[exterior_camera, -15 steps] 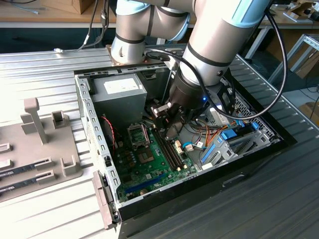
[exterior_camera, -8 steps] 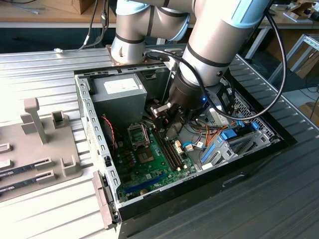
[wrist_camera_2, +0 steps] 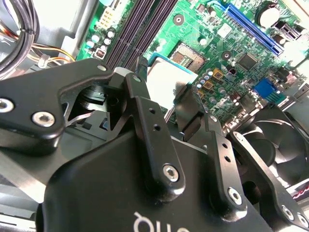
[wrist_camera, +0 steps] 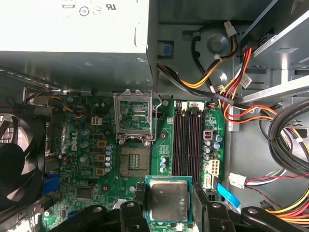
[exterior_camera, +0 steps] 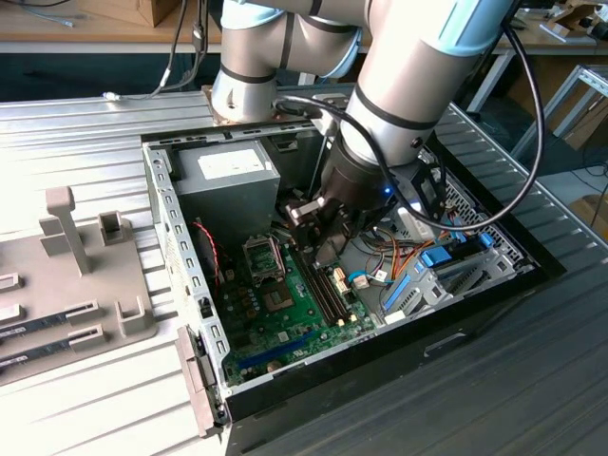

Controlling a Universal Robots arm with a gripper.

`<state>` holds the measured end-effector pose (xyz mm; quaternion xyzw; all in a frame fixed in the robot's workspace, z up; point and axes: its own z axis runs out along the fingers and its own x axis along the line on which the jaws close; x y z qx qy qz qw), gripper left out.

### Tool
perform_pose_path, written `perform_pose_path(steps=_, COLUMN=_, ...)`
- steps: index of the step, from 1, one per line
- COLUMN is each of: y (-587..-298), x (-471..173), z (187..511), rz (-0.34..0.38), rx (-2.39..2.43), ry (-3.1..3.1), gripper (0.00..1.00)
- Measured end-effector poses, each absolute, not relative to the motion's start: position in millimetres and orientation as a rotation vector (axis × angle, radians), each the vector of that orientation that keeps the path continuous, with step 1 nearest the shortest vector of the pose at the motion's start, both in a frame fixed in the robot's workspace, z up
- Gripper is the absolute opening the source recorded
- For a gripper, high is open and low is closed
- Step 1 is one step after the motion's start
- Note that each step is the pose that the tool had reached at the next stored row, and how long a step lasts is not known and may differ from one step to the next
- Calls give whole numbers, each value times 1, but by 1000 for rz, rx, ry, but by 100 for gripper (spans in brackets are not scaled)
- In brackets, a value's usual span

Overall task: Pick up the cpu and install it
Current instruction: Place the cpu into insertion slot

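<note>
The gripper [wrist_camera: 169, 193], jaws clamped on the cpu [wrist_camera: 168, 202], holds it above the motherboard [wrist_camera: 91, 159] near the open socket [wrist_camera: 134, 162]; this looks like the carry step, and seating it likely calls for squaring it over that socket.

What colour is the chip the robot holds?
The cpu: dull silver lid, green rim; clearest in the first wrist view.

Silver-grey arm [exterior_camera: 408, 85] — black cable [exterior_camera: 540, 114]
</note>
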<state>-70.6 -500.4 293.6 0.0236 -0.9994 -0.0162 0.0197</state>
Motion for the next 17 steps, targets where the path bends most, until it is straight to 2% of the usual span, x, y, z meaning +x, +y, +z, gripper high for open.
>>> perform_pose_path(steps=17, y=-500, x=-73, z=291, rz=-50, rx=73, ry=-3101, gripper=47)
